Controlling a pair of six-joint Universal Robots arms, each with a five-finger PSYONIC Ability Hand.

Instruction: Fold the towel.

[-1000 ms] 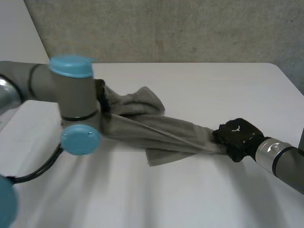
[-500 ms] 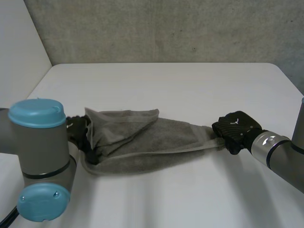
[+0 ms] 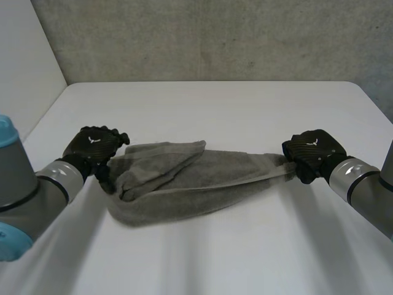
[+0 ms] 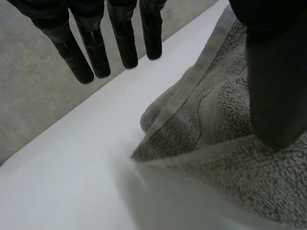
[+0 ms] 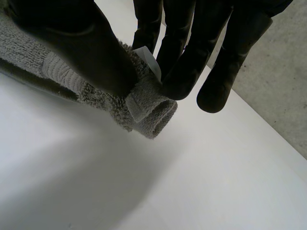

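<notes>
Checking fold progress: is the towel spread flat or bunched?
Bunched: the towel lies rumpled in overlapping layers; the right hand pinches one end.

Bare table (image 3: pixel 215 258) lies open all around the towel (image 3: pixel 184 184).

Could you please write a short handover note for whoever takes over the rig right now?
Left robot hand: open, fingers straight and clear of the towel, thumb over the cloth at its bunched end.
Right robot hand: shut on the towel's opposite end, pinching a rolled hem corner between thumb and fingers.
Towel: stretched between the two hands across the table, loosely bunched, with a flap lying over the part near the left robot hand.
Done: no neat fold yet.
To do: probably regrasp with the left robot hand, spread the towel flat, then fold it.
</notes>
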